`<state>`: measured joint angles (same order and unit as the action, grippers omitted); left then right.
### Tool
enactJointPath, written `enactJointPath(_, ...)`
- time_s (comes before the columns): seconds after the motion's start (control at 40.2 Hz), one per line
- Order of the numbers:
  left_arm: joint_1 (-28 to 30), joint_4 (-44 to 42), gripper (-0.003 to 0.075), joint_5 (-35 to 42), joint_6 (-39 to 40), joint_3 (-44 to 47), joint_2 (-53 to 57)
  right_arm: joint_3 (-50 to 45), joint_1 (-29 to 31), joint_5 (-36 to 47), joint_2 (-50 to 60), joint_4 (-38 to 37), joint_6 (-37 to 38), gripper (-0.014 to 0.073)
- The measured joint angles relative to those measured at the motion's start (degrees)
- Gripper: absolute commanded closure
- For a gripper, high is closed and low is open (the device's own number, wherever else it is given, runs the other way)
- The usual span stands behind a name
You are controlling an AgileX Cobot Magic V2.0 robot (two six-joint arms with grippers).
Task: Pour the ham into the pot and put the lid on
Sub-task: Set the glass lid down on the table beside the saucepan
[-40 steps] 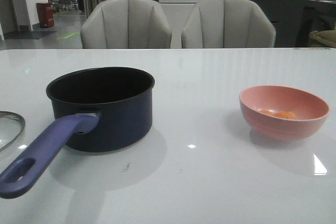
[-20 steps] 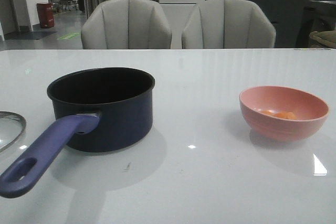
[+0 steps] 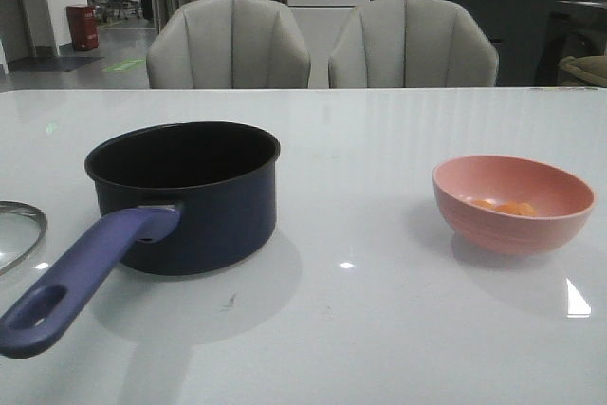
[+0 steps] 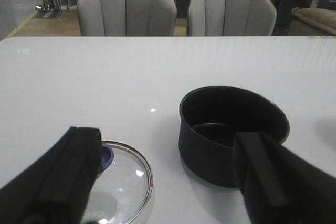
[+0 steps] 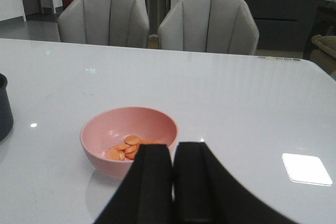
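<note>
Table: glossy white top carrying every item; two grey upholstered chairs stand behind its far edge.
Pot: dark navy saucepan with a black interior, upright on the left half of the table; the left wrist view shows its inside bare. Its long purple-blue handle, pierced by an oval hole near the end, runs toward the near left edge.
Lid: round glass disc with a steel rim, lying flat on the table just beside the pot and apart from it, on the pot's left; only its rim shows at the left border of the front view. Its purple-blue knob is partly hidden behind a finger.
Pink bowl: upright on the right half of the table, well apart from the pot.
Ham: a few small orange-pink pieces resting on the bottom of the pink bowl.
Left gripper: fingers spread wide, holding nothing, above the table with the lid and pot in the gap.
Right gripper: fingers pressed together with nothing between them, just on the near side of the pink bowl and clear of it.
</note>
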<state>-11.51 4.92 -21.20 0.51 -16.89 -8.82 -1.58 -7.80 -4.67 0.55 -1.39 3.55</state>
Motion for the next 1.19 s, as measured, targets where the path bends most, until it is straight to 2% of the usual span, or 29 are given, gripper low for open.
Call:
enactJointPath(0.523,-0.66,-0.68,0.0167,2.51,0.00,0.65,0.74,0.00,0.00,0.11,0.00,0.00,0.00,0.0425)
enactJointPath(0.722,-0.66,-0.68,0.0167,2.51,0.00,0.65,0.74,0.37,0.00,5.15,0.00,2.17,1.47,0.0425)
enactJointPath(0.796,-0.66,-0.68,0.0167,2.51,0.00,0.65,0.74,2.65,0.00,4.67,0.00,2.87,1.57,0.0425)
enactJointPath(0.896,-0.66,-0.68,0.0168,2.51,0.00,0.65,0.74,8.27,0.00,0.92,-2.39,2.87,1.42,0.0425)
enactJointPath(1.02,-0.66,-0.68,0.0167,2.51,0.00,0.65,0.74,16.39,0.00,-7.29,-11.64,2.87,0.97,0.0425)
enactJointPath(1.194,-0.66,-0.68,0.0167,2.60,0.00,0.65,0.74,20.66,0.00,-14.07,-21.29,2.87,0.97,0.0425)
